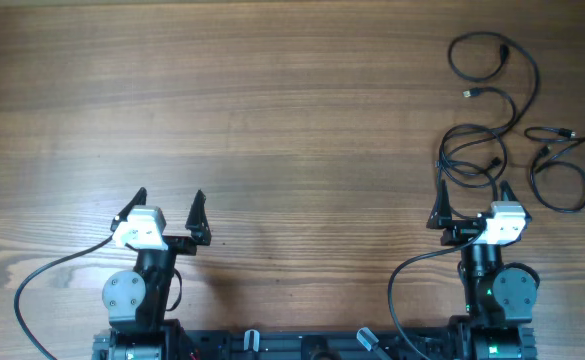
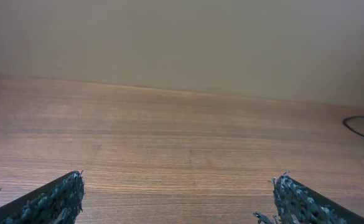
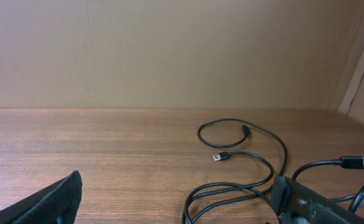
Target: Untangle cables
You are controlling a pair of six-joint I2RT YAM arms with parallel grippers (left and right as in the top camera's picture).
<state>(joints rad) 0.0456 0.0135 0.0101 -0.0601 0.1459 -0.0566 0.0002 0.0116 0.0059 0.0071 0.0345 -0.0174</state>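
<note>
Along the right edge of the table (image 1: pixel 272 120), from its far corner down to just ahead of the right gripper (image 1: pixel 472 195), lie the cables (image 1: pixel 469 170). They are thin, light, limp black cords that will probably slide and trail rather than lift cleanly, so the overlapped loops nearest that gripper look a surer hold than the small plug ends (image 3: pixel 219 157). Both claws stand spread wide and empty, the left gripper (image 1: pixel 170 195) well apart toward the table's near left corner.

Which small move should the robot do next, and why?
Probably ease the right gripper forward over the nearest loops of the cables: it is open, empty and close to them, while the left gripper is far away.
</note>
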